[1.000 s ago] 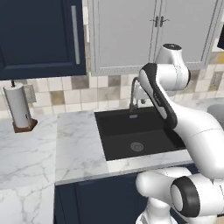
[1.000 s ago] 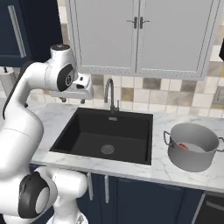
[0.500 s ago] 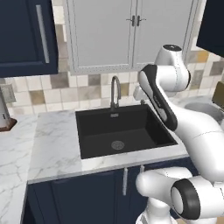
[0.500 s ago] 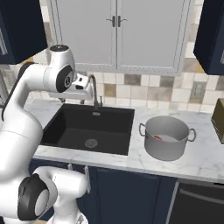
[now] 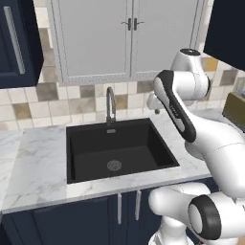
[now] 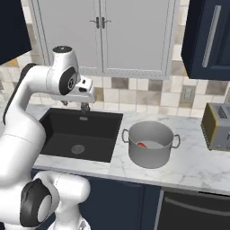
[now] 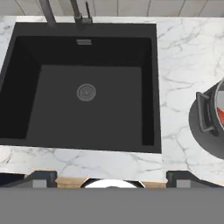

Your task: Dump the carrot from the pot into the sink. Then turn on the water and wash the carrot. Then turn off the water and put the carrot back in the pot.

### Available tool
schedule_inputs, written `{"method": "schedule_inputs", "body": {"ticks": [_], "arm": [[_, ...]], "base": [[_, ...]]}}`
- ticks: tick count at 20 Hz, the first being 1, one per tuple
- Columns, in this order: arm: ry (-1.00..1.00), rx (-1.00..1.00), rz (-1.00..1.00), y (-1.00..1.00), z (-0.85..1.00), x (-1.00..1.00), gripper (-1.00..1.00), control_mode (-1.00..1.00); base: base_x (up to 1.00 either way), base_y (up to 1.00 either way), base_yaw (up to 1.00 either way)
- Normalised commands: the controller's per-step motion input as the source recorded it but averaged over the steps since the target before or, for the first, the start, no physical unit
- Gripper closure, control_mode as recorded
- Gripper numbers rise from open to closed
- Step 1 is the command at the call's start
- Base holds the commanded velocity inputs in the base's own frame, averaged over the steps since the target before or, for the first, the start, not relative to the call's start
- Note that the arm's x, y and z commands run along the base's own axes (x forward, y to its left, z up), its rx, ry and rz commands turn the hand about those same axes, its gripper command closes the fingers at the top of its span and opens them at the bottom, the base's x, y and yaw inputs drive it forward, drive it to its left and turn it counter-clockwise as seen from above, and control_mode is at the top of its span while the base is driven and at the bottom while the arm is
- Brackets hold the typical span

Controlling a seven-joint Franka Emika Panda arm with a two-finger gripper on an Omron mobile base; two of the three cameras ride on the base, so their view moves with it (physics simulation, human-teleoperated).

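Observation:
The grey metal pot [image 6: 150,144] stands on the white marble counter right of the black sink [image 6: 76,132]. The orange-red carrot [image 6: 141,144] lies inside it. In the hand view the pot [image 7: 209,122] sits at the right edge with a strip of the carrot [image 7: 221,116] showing, and the sink [image 7: 52,113] with its round drain [image 7: 86,92] lies to the left. My gripper [image 6: 85,107] hangs high over the sink's front right part, left of the pot. It is open, its fingertips [image 7: 41,177] wide apart with nothing between them. The faucet [image 5: 110,105] stands behind the sink with no stream.
A toaster [image 6: 218,126] sits on the counter at the far right. Wall cabinets [image 6: 101,36] hang above the tiled backsplash. Bare marble counter [image 5: 33,162] runs left of the sink and around the pot.
The base has driven to the right, so the whole scene slid left in both base views; the paper towel holder left the picture and the toaster came in.

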Motion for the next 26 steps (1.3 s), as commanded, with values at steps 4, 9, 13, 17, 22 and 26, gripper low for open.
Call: {"method": "schedule_inputs", "body": {"ticks": [4,9,13,17,22,26], "arm": [[0.0,0.0,0.0,0.0,0.0,0.0,-1.0,1.0],[0.0,0.0,0.0,0.0,0.0,0.0,-1.0,1.0],[0.0,0.0,0.0,0.0,0.0,0.0,-1.0,1.0],[0.05,0.02,0.0,-0.1,0.0,0.44,-1.0,-1.0],[0.01,0.0,0.0,-0.22,0.0,0.3,-1.0,-1.0],[0.04,0.0,0.0,-0.31,0.0,0.31,-1.0,-1.0]], "base": [[0.6,-0.31,0.0],[0.69,-0.3,0.0],[0.65,-0.18,0.0],[0.0,0.0,0.0],[0.0,0.0,0.0],[0.0,0.0,0.0]]}}
